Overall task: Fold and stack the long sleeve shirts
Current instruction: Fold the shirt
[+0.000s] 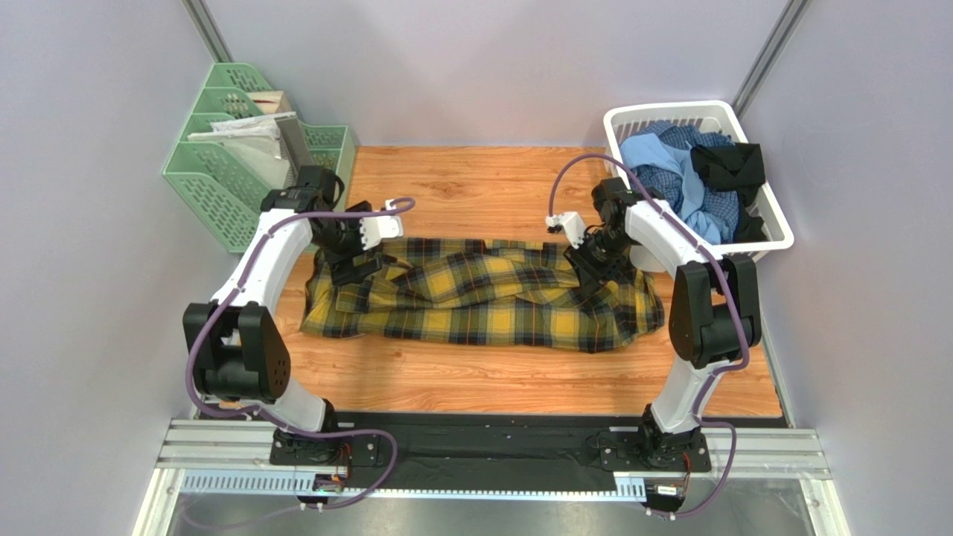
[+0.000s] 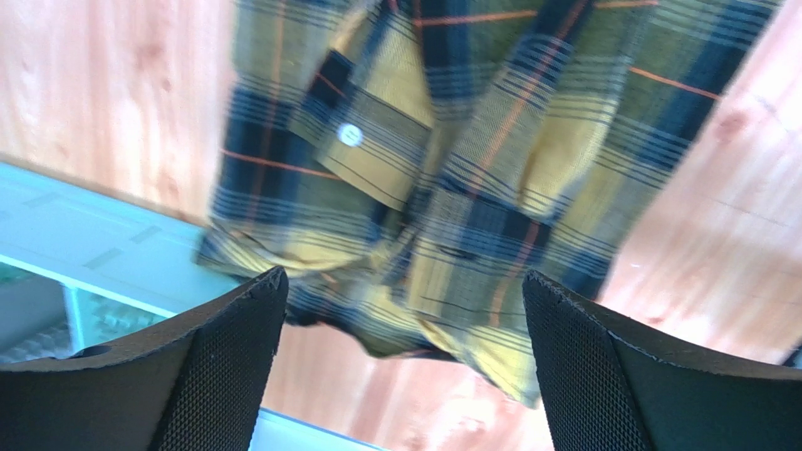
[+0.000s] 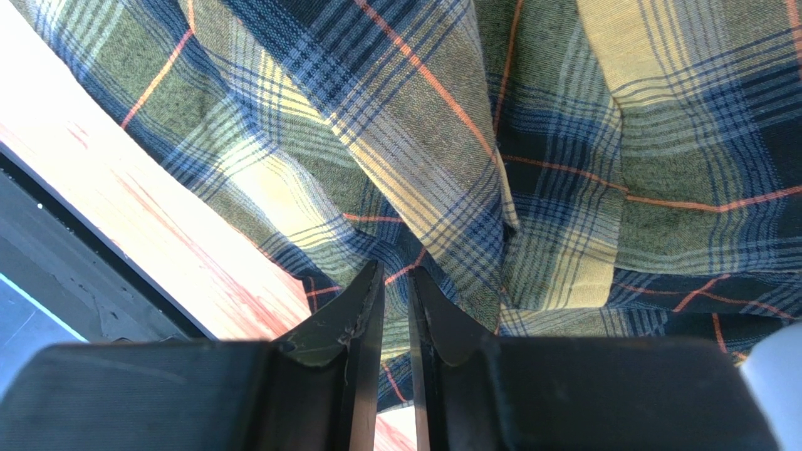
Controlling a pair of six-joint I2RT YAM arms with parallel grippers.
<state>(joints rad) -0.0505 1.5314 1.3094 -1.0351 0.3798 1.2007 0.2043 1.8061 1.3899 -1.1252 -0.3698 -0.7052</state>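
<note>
Mustard-and-black flannel, the plaid shirt point(image 1: 481, 293) is spread rumpled on the wood-grain table point(image 1: 470, 380). The left gripper point(image 2: 403, 280) is held above it, textured pads point(image 2: 226, 376) wide apart. The cloth lies just beyond the tapered tips of the right gripper point(image 3: 395, 272).

No legible writing in any view
The plaid shirt point(image 1: 481, 299), the green file trays point(image 1: 213, 179) and the white basket point(image 1: 671, 108) show no lettering, label, brand or number that can be read
</note>
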